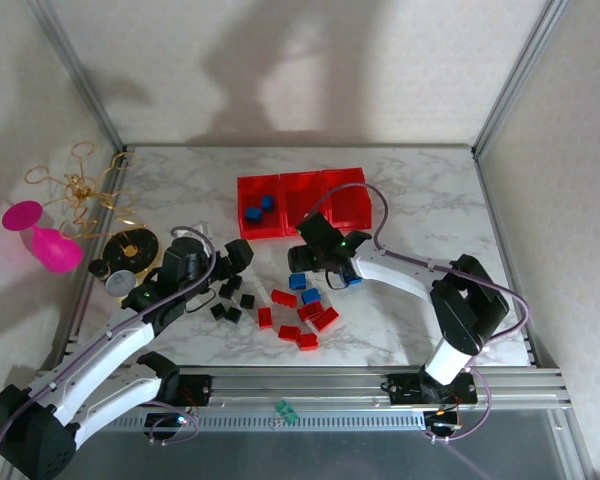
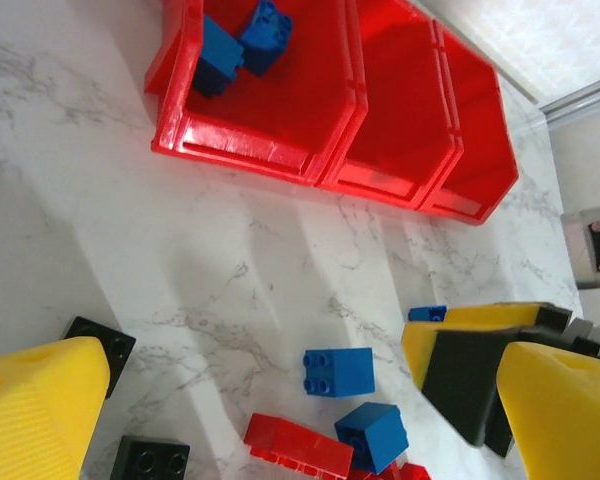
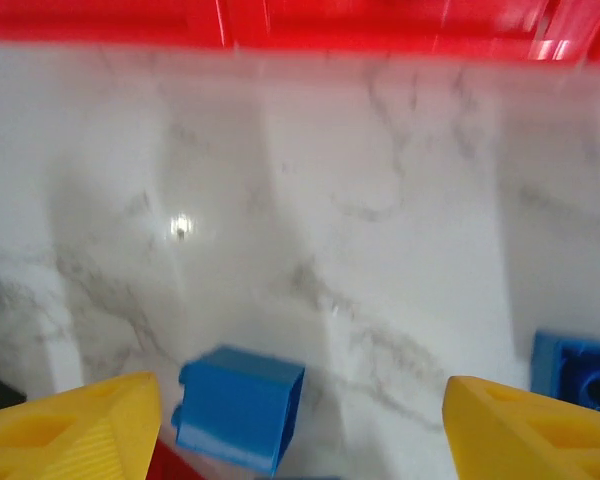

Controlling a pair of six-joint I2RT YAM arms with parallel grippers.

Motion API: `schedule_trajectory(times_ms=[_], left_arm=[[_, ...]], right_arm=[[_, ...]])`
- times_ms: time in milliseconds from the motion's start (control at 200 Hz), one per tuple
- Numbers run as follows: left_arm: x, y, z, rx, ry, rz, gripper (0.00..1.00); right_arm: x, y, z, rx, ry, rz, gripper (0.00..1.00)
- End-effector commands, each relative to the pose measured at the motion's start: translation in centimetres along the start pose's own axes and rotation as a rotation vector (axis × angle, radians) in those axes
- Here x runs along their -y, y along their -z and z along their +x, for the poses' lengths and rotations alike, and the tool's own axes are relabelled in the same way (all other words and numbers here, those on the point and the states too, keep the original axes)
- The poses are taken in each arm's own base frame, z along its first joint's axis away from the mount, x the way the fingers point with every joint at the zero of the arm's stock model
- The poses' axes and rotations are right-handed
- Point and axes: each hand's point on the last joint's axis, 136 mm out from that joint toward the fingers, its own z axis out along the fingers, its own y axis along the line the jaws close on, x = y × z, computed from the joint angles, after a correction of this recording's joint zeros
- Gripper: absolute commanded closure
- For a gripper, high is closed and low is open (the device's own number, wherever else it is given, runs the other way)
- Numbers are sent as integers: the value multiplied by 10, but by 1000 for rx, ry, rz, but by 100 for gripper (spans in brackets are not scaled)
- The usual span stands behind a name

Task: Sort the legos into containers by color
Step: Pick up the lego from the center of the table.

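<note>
Overhead view from behind; wrist views low, close, sharing red bins [image 2: 240,150]

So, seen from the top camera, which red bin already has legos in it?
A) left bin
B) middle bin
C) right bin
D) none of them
A: two blue legos lie in the left bin; the middle bin and right bin show none.

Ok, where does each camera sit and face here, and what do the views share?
Top external: above and behind the arm bases, looking down on the marble table; shows the left gripper and right gripper.
Left wrist: on the left arm, facing over loose legos toward the red bins; yellow fingers at the lower corners.
Right wrist: low over the table, facing the bins' front wall; its yellow fingers flank a blue lego.
Shared: all three see the red bins.
</note>
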Motion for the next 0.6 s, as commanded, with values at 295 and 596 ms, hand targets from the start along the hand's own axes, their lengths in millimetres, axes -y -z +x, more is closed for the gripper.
schedule_trajectory(times_ms=[295,596], left_arm=[[-15,-4,9,-1,23,-46,0],[-19,-5,11,-4,18,-61,1]], right_arm=[[-29,-42,20,-76,-55,-10,25],[-24,-55,25,-91,-39,29,46]])
